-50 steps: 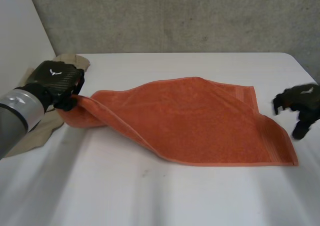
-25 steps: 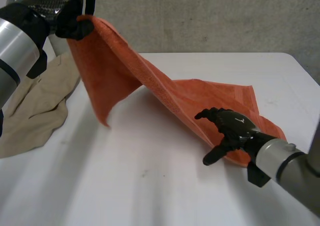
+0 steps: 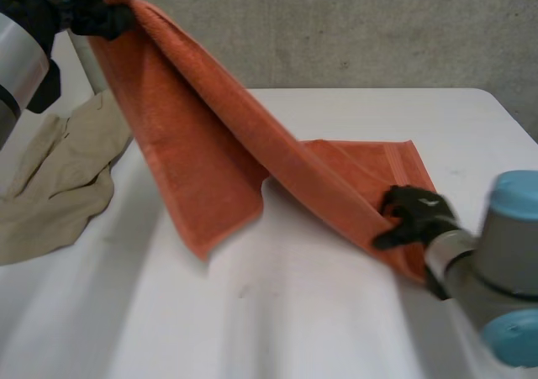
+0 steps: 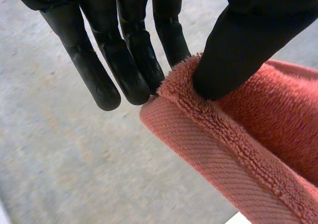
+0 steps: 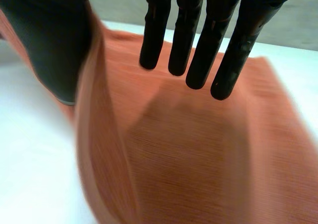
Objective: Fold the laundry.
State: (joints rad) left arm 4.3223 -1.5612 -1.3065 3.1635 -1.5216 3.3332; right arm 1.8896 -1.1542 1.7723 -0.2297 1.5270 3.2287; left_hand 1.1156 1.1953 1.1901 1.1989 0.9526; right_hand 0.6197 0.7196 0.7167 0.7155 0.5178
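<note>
An orange towel [image 3: 218, 144] slopes from high at the back left down to the table at the right. My left hand [image 3: 94, 16] holds one corner up in the air. In the left wrist view the thumb and fingers [image 4: 124, 60] pinch the towel's [image 4: 258, 149] hemmed edge. My right hand [image 3: 416, 213] is at the towel's near edge, low by the table. In the right wrist view its fingers [image 5: 198, 40] hang straight over the towel [image 5: 198, 149]. A raised fold of the edge runs between them and the thumb, with a gap showing.
A beige cloth [image 3: 59, 177] lies crumpled at the left edge of the white table [image 3: 294, 312]. A grey wall stands behind the table. My right arm with its light-blue cap [image 3: 513, 270] reaches in at the near right.
My left hand has lifted the towel's corner from the table to high up at the left. My right hand has come in from the far right to the towel's near edge.
</note>
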